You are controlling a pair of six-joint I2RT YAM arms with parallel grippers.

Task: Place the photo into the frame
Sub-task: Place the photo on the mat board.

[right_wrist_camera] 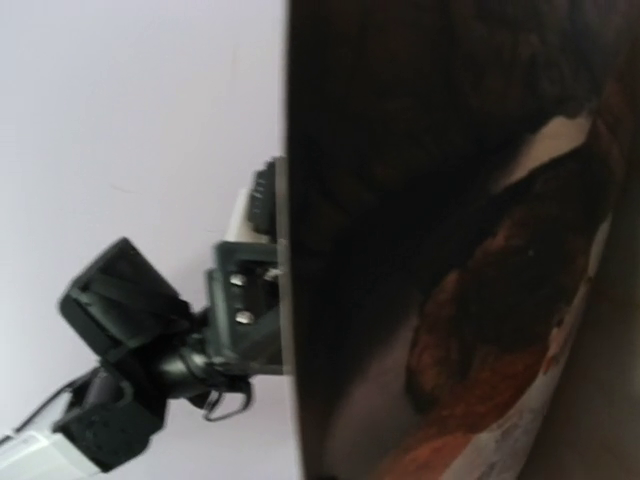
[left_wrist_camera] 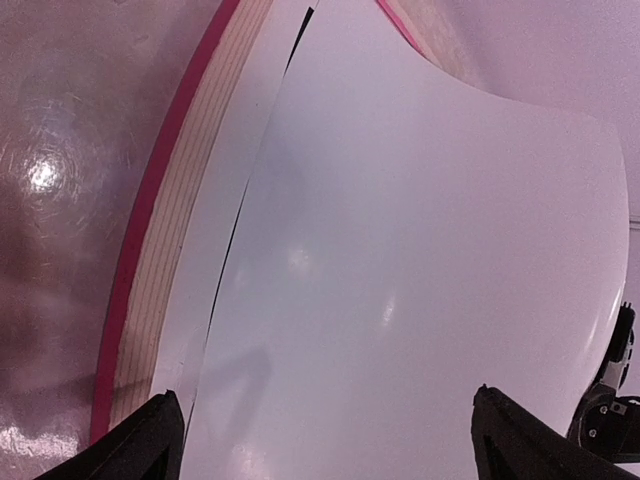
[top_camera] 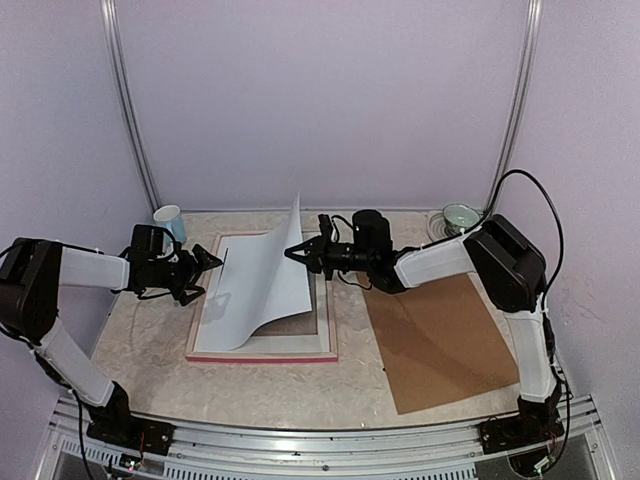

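The frame [top_camera: 260,355] lay flat on the mottled, stone-patterned surface [top_camera: 140,340] with its pale, grained wood back up and its bright pink edge showing along the near and left rails. A flat white mat [top_camera: 214,296] sat inside the rails, and the left wrist view showed a strip of it between the wood rail and the sheet above. The photo [top_camera: 265,275] was over the frame, a large, glossy, flexible paper sheet. Its left part lay down on the mat while its far right corner curled upward into a tall point, with the plain white reverse turned toward the overhead camera. The right hand [top_camera: 295,252] was pinched closed on the photo's raised right edge. Its wrist camera looked across the printed side, a dark reddish-brown picture with a pale border, blurred at that range. The left hand [top_camera: 205,278] hung just beside the frame's left rail with its black fingers spread wide, holding nothing, the photo's white back filling the gap between them in its own camera. To the right of the frame lay a plain brown backing board [top_camera: 440,340], matte and rectangular. A small pale blue cup [top_camera: 170,222] stood at the far left, and a greenish bowl [top_camera: 460,217] at the far right.
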